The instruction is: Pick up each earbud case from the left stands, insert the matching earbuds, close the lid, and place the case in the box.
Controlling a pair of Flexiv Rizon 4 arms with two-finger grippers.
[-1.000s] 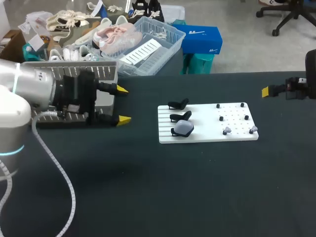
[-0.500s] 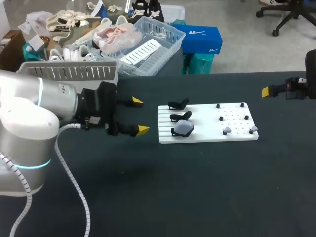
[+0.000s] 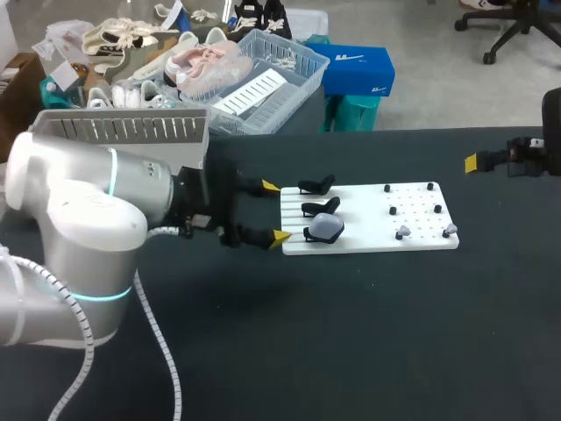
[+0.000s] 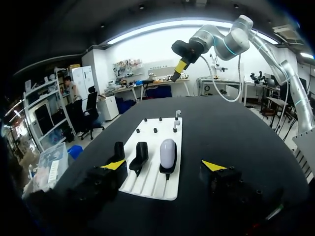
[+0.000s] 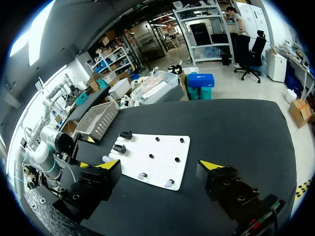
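A white board (image 3: 421, 241) lies mid-table with three black stands along its left side. The nearest stand carries a pale earbud case (image 3: 326, 228); the other two stands (image 3: 317, 185) are bare. Two small pale earbuds (image 3: 402, 231) sit on pegs at the board's front right. My left gripper (image 3: 275, 210) is open at the board's left edge, its tips either side of the stands' row. In the left wrist view the case (image 4: 168, 152) stands upright just ahead of the open left gripper (image 4: 163, 165). My right gripper (image 3: 478, 162) hangs open far right, away from the board (image 5: 162, 157).
A grey slatted basket (image 3: 123, 129) stands at the table's back left, behind my left arm. A clear plastic crate (image 3: 263, 83) with shoes is beyond it. Bare black tabletop (image 3: 351, 333) spreads in front of the board.
My left arm has swung right across the table, bringing its open gripper from beside the grey basket to the board's left edge. The right arm has stayed still.
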